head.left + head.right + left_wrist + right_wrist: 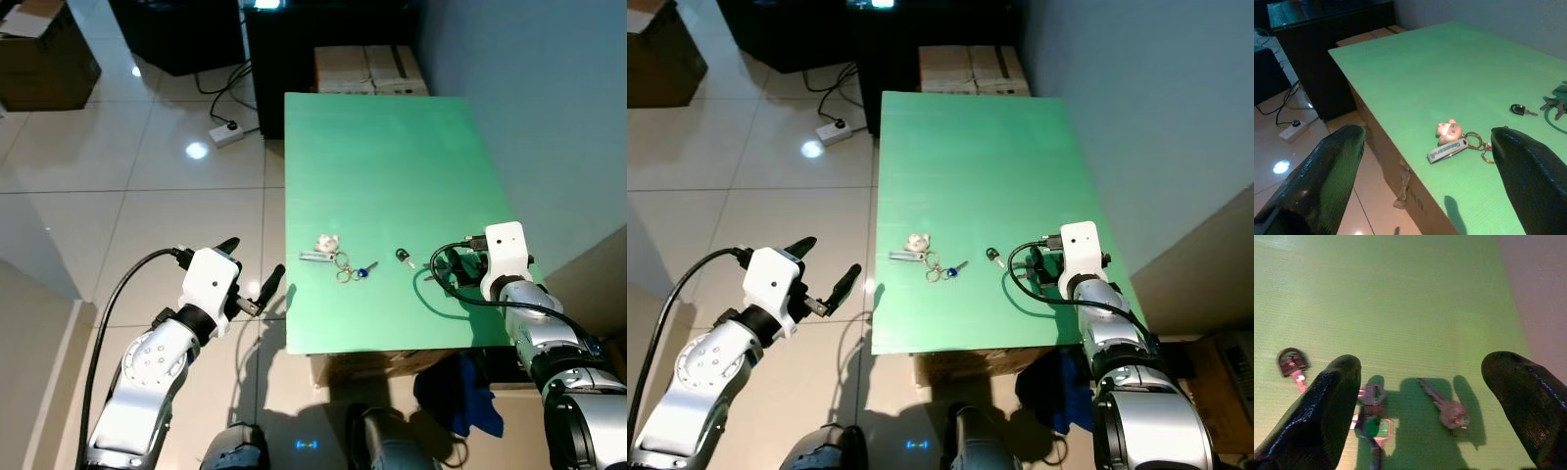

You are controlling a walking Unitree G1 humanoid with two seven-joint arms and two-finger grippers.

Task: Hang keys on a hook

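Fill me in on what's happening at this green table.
The robot stands at the green table with several keys on it. Its right gripper hovers open above a small cluster of loose keys near the table's right edge. The left gripper is open beside the table's left edge, facing a keyring bunch. Nothing is held.

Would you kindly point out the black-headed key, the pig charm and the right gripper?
black-headed key [402, 256], left eye view, on its dark head.
pig charm [1448, 130], left wrist view, on its pink body.
right gripper [1427, 406], right wrist view, midway between its fingertips.
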